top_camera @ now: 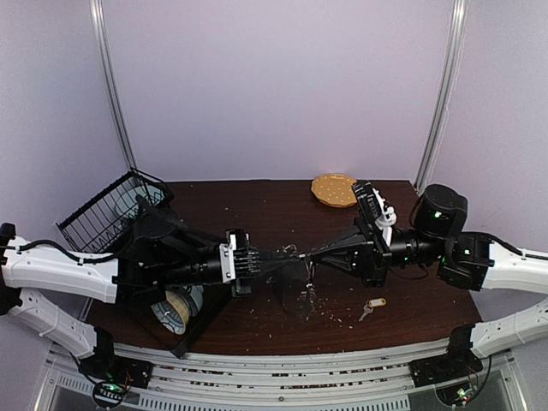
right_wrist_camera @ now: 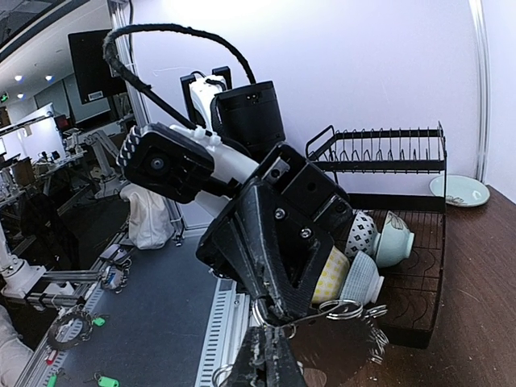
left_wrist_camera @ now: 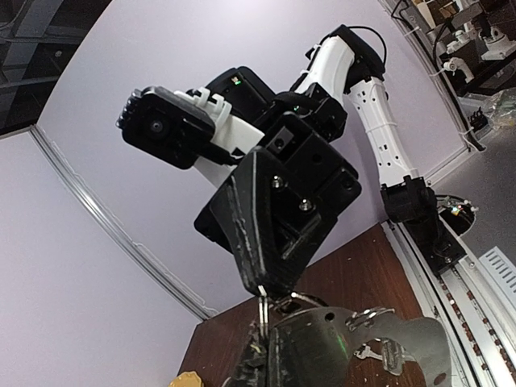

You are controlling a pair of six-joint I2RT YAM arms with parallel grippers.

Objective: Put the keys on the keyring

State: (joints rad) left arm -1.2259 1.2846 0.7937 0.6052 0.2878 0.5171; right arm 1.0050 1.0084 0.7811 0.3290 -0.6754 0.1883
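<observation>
Left gripper [top_camera: 282, 257] and right gripper [top_camera: 315, 253] held tip to tip mid-frame, both jaws clenched on keyring [right_wrist_camera: 345, 310]; yellow-tagged key [top_camera: 370, 306] seen on table [top_camera: 257, 201], lower right.

No writing, number or brand can be read in any view. The small yellow tag [top_camera: 377, 302] on the tiny silver key [top_camera: 366, 313], lying near the right of the dark brown wooden table [top_camera: 257, 205], is too small to show a marking. The small green lit sign [right_wrist_camera: 6, 97] at far left in the right wrist view is blurred.

Dark table [top_camera: 257, 214]: disc [top_camera: 334, 189], rack [top_camera: 107, 210], seemingly key [top_camera: 371, 307]
</observation>
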